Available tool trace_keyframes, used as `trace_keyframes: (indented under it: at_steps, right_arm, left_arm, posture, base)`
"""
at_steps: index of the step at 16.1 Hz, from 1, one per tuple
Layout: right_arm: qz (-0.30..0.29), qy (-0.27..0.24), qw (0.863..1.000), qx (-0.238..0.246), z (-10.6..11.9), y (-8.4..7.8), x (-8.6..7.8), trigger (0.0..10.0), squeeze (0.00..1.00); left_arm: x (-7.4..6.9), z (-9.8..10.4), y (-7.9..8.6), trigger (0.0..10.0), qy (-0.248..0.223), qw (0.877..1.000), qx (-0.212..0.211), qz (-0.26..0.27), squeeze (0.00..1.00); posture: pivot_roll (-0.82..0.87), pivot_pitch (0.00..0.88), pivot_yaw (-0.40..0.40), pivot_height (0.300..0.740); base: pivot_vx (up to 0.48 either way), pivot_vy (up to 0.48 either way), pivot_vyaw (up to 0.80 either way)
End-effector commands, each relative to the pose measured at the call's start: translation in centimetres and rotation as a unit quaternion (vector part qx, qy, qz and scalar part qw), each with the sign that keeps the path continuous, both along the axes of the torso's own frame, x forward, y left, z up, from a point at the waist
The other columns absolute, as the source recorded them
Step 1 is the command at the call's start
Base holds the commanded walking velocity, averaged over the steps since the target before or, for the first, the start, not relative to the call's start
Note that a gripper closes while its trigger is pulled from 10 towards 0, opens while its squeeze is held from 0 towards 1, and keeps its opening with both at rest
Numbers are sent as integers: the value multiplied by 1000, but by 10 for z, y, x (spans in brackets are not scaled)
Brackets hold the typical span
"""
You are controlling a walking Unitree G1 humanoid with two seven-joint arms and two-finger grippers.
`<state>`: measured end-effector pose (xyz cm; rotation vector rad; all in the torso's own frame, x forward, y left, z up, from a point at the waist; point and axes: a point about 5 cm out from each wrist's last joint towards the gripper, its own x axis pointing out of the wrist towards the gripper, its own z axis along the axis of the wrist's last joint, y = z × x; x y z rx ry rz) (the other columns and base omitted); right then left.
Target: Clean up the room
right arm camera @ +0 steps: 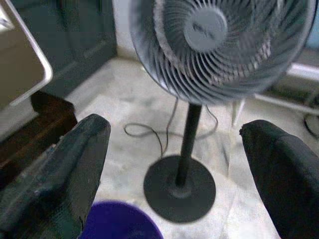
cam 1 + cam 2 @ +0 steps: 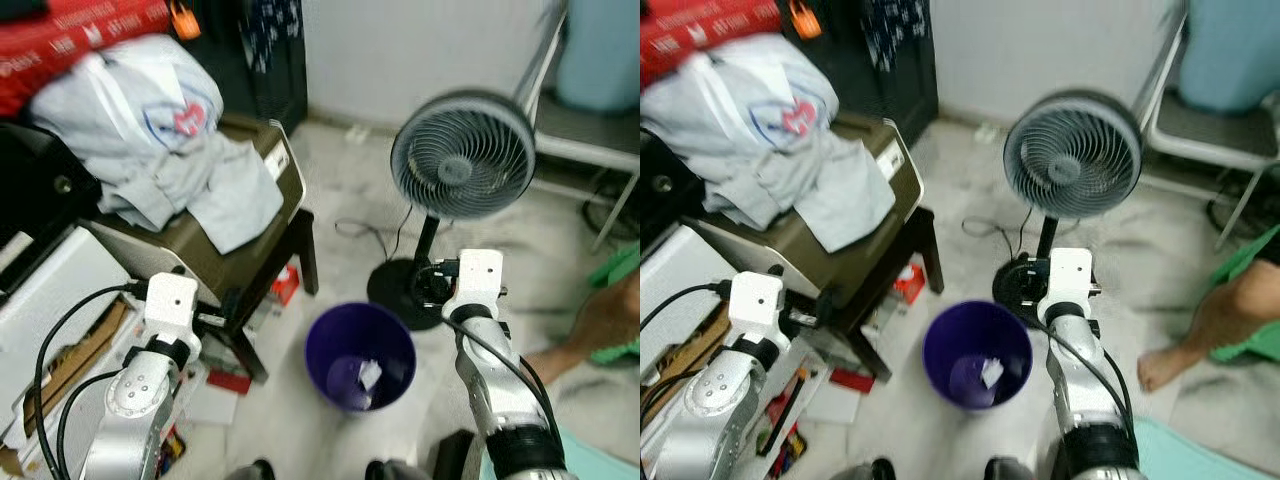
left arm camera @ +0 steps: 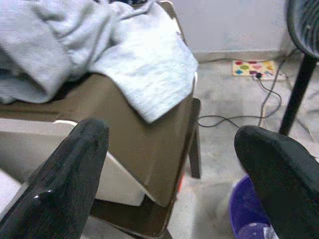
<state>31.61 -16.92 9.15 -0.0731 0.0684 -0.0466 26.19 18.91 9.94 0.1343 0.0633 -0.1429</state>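
Note:
A purple bin stands on the floor between my two arms, with a crumpled white paper inside it. A pile of grey clothes lies on a brown box that rests on a dark stool to the left. My left gripper is open and empty, held low beside the stool and pointing toward the box. To the right of the bin, my right gripper is open and empty too, facing the fan's pole.
A grey standing fan rises just behind the bin, its cable trailing over the floor. A person's bare leg rests at the right. Red boxes and loose clutter crowd the left side.

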Motion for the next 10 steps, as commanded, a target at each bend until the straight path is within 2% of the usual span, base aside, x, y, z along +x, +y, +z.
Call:
trace_keyframes:
  at_steps: [1,4,6,8,10]
  right_arm:
    - [10,5,1000,-5,0,3,-2,10000,1000]
    - [-7,15,1000,-3,-1,-6,-13,10000,1000]
    - [-22,0,1000,12,7,-9,-15,10000,1000]
    - [-23,-10,1000,1,13,-13,-19,10000,1000]
    - [-21,-10,1000,-12,15,-19,-27,10000,1000]
  left_arm:
    - [0,-1,5,10000,2,1000,3,10,0]
    - [4,4,3,10000,-11,1000,-2,12,0]
    - [6,6,5,10000,-18,1000,-2,15,0]
    - [1,4,5,10000,-15,1000,0,15,0]
    - [-5,11,2,10000,-23,1000,3,5,0]
  posture:
    - [-128,42,50,740]
    - [-119,13,52,740]
    - [-134,0,49,740]
    - [-134,0,55,740]
    - [-121,0,54,740]
  base:
    - [0,0,0]
    - [0,0,0]
    - [0,0,0]
    - [0,0,0]
    - [0,0,0]
